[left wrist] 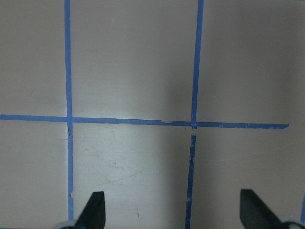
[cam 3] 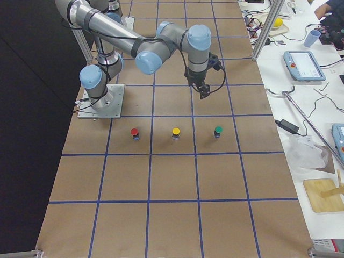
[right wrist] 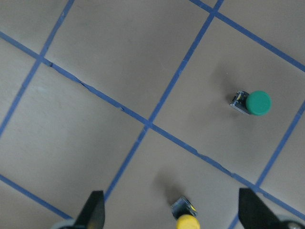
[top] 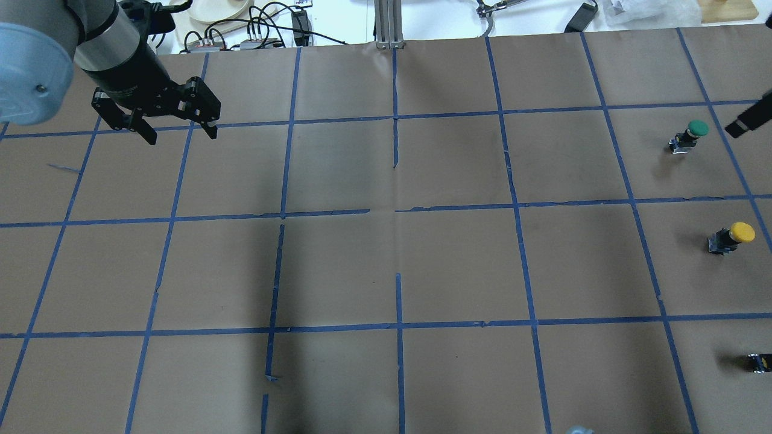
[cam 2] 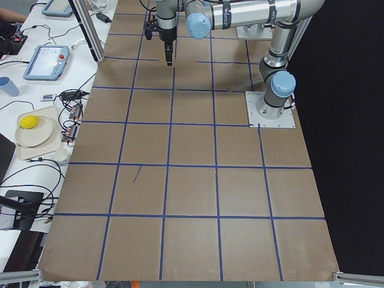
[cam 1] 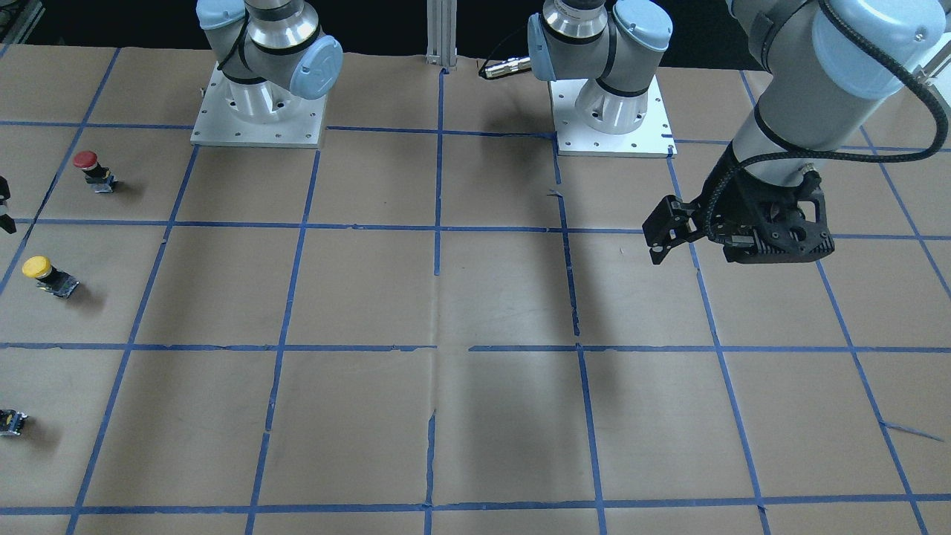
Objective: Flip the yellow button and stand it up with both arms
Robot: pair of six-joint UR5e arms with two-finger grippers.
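The yellow button (top: 740,232) stands cap up on the paper at the robot's right, between a green button (top: 698,128) and a red button (cam 3: 134,131). It also shows in the front view (cam 1: 37,267), in the right side view (cam 3: 176,131) and at the bottom edge of the right wrist view (right wrist: 187,222). My right gripper (right wrist: 171,193) is open and empty, and hovers above the paper apart from the button (cam 3: 204,91). My left gripper (top: 180,134) is open and empty, far across the table (cam 1: 655,241). Its wrist view (left wrist: 172,194) shows bare paper.
Brown paper with a blue tape grid (top: 395,211) covers the table. The two arm bases (cam 1: 258,111) stand at the robot's side. The red button (cam 1: 85,160) is nearest the robot. Cables and a plate (cam 2: 33,129) lie beyond the far edge.
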